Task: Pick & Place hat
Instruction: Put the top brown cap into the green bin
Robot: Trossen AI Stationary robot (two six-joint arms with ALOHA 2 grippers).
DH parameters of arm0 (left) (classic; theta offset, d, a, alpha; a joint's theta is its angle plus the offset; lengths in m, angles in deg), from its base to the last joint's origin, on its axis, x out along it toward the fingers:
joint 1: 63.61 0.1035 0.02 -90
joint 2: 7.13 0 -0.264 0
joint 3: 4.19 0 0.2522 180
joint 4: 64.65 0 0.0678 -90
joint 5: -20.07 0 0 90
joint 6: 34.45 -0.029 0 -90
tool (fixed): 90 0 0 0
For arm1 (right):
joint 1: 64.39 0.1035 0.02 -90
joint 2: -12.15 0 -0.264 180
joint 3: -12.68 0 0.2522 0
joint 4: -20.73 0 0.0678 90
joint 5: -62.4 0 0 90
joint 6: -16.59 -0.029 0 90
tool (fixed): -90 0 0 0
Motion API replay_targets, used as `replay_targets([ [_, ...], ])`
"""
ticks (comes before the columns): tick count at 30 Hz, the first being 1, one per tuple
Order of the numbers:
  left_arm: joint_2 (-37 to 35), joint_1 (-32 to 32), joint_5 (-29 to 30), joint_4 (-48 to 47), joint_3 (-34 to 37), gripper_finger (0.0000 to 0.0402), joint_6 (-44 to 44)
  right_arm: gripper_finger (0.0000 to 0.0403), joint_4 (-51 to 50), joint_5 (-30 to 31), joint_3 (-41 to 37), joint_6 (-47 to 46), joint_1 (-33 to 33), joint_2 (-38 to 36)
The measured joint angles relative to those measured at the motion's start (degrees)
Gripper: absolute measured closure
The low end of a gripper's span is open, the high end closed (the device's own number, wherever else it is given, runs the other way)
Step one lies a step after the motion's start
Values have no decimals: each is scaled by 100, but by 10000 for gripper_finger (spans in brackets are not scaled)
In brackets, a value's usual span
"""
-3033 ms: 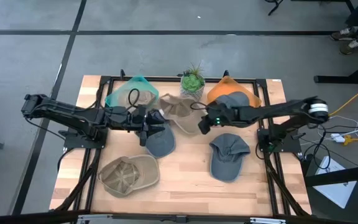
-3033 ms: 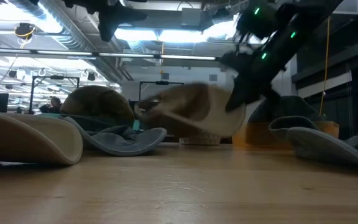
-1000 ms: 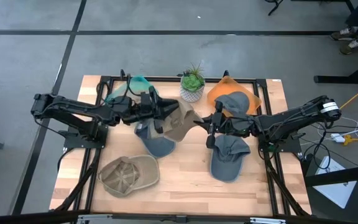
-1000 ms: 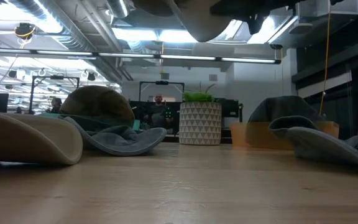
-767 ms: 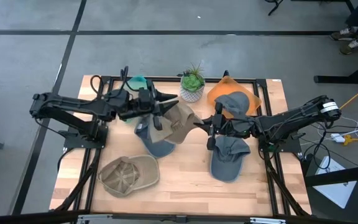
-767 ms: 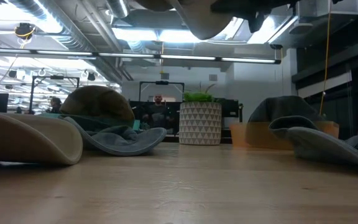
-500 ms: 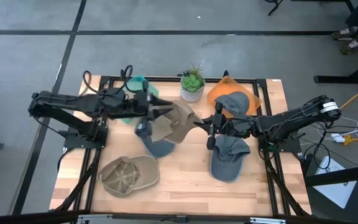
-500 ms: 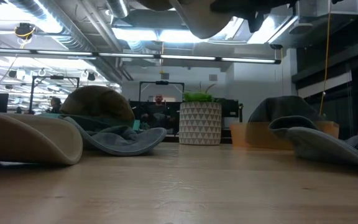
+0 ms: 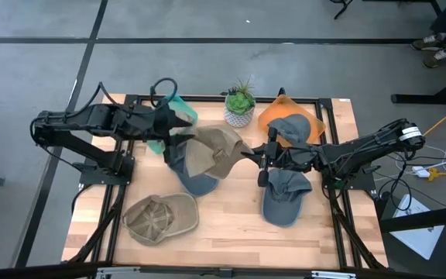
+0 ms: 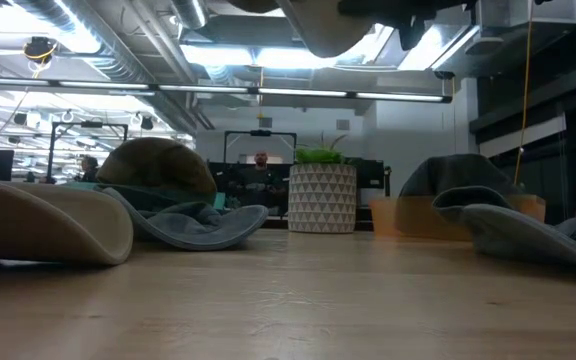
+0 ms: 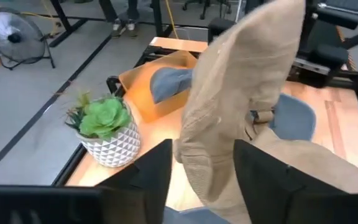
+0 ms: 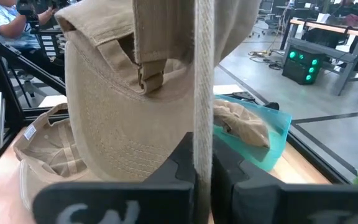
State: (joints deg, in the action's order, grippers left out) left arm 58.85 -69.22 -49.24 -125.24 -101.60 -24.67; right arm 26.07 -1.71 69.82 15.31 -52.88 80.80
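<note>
Hanging above the table, the tan hat (image 9: 211, 151) is pinched by the right gripper (image 9: 255, 157), while the left gripper (image 9: 183, 126) has open fingers

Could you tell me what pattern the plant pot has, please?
The plant pot is white with a triangle pattern, clearest in the left wrist view.

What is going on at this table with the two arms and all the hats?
The right gripper is shut on the brim of a tan hat, holding it up above the table. The left gripper is open at the hat's other side, its fingers near the crown. Other hats lie around.
</note>
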Motion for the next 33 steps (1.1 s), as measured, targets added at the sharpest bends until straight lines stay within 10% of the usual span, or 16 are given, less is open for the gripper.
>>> replay_targets([
  [22,529,883,-1920,569,-2,169,-244,388,384,-4,7,179,15,0],
  [33,624,883,-1866,1074,-2,331,-155,372,381,-6,7,19,15,0],
])
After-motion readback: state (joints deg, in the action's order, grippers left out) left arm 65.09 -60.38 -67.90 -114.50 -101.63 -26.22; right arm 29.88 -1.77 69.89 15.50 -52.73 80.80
